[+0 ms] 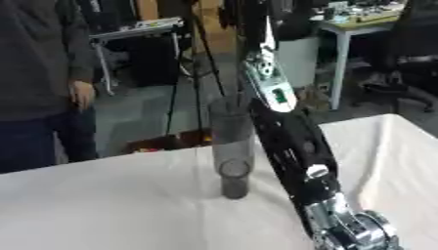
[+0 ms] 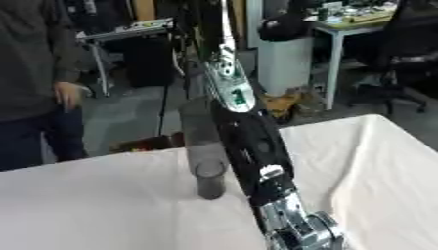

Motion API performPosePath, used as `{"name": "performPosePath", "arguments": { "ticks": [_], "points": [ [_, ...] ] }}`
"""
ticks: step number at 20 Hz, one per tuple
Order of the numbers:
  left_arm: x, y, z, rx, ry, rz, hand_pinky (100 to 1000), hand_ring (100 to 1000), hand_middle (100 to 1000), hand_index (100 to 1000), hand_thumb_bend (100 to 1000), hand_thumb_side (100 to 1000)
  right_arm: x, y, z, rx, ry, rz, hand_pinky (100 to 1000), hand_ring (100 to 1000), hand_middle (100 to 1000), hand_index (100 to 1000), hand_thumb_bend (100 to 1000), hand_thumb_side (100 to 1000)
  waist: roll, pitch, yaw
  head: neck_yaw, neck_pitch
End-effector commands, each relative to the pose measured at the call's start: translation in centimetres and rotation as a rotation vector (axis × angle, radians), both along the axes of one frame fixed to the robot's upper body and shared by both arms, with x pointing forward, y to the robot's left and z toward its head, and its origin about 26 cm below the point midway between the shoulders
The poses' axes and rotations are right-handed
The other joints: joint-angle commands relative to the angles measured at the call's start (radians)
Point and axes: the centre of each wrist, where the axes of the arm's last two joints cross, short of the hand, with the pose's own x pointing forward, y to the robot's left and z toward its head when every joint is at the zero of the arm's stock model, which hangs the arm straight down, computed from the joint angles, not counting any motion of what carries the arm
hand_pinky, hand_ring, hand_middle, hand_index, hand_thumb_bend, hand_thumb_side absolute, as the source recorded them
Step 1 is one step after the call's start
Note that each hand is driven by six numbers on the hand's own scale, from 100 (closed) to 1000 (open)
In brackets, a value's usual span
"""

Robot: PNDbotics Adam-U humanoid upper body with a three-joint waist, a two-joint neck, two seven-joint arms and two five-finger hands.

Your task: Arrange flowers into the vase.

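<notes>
A: Left eye view is showing the vase (image 1: 232, 156), a tall dark see-through tube, standing upright on the white-covered worktop (image 1: 102, 205). One black and silver arm (image 1: 295, 146) is rising from the lower right and crossing just beside it.

B: Which arm is it, and is it touching the vase?

A: I cannot tell either. Its upper end is running out of the top of both views, so no hand is showing, and I cannot say whether it is holding anything. No flowers are showing either.

B: What is worrying you, then?

A: The vase is looking narrow and tall, so I am judging it easy to tip. If the arm is swinging sideways, its casing could be knocking the tube over.
</notes>
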Motion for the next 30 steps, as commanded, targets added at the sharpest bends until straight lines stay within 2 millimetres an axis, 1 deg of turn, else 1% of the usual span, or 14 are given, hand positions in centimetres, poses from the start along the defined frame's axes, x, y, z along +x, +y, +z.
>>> {"name": "performPosePath", "arguments": {
  "ticks": [1,2,4,9,13,28,29,30],
  "points": [
    [0.1,0.2,0.7,0.008,-0.022,-0.008,550,739,649,648,348,1000,-0.5,-0.1,1.4,-0.012,-0.033,-0.010,100,100,100,100,100,1000,-0.002,0.001,0.003,-0.001,-0.010],
    [0.1,0.2,0.7,0.008,-0.022,-0.008,551,738,649,648,347,1000,-0.5,-0.1,1.4,-0.013,-0.034,-0.010,100,100,100,100,400,1000,-0.001,0.001,0.003,-0.001,-0.011],
    [0.1,0.1,0.6,0.007,-0.020,-0.009,551,738,649,648,346,1000,-0.6,-0.1,1.3,-0.026,-0.052,-0.008,100,100,100,100,504,1000,0.001,0.009,0.007,-0.008,-0.019],
    [0.1,0.1,0.6,0.005,-0.019,-0.011,552,738,649,648,345,1000,-0.5,-0.3,0.8,-0.033,-0.064,-0.001,100,100,100,100,496,1000,0.005,0.016,0.013,-0.015,-0.028],
    [0.1,0.1,0.7,0.004,-0.020,-0.011,553,737,649,648,345,1000,-0.4,-0.3,0.5,-0.046,-0.056,-0.001,100,100,100,100,508,1000,0.007,0.018,0.013,-0.017,-0.028],
    [0.1,0.1,0.6,0.007,-0.019,-0.014,555,737,647,648,344,1000,0.0,-0.7,0.2,-0.062,-0.030,-0.037,100,100,100,100,531,1000,-0.003,0.012,-0.001,-0.021,-0.031],
    [0.1,0.1,0.6,0.007,-0.019,-0.013,556,737,647,648,344,1000,0.0,-0.8,0.0,-0.065,-0.023,-0.042,100,100,100,100,565,1000,-0.004,0.012,-0.003,-0.022,-0.031],
    [0.1,0.1,0.6,0.007,-0.019,-0.012,556,737,647,648,344,1000,0.2,-1.0,-0.2,-0.073,-0.002,-0.053,100,100,100,100,567,1000,-0.006,0.011,-0.005,-0.023,-0.031]
  ]
}}
